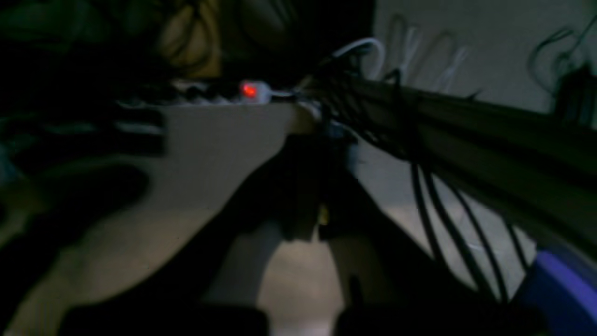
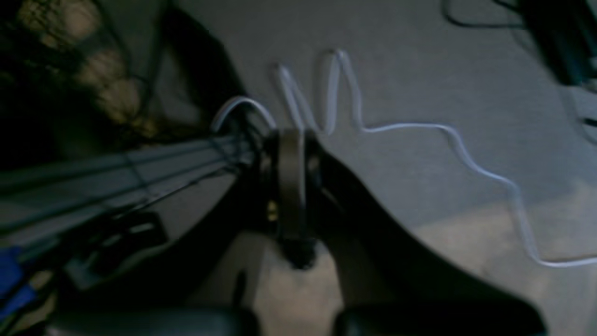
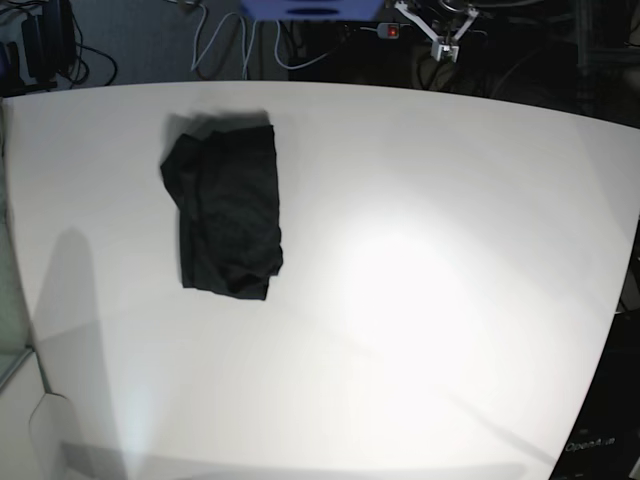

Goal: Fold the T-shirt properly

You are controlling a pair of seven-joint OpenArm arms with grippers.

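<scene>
Left wrist view: my left gripper (image 1: 313, 228) is clenched, nothing in it, aimed at cables past the table edge. Right wrist view: my right gripper (image 2: 293, 242) likewise closed w/ nothing held. Base view: the plain black thin-fabric T-shirt (image 3: 227, 211) lies folded on the white table (image 3: 430, 300), far-left. Risk: loose edges may spring open; arm swing could snag cables.
</scene>
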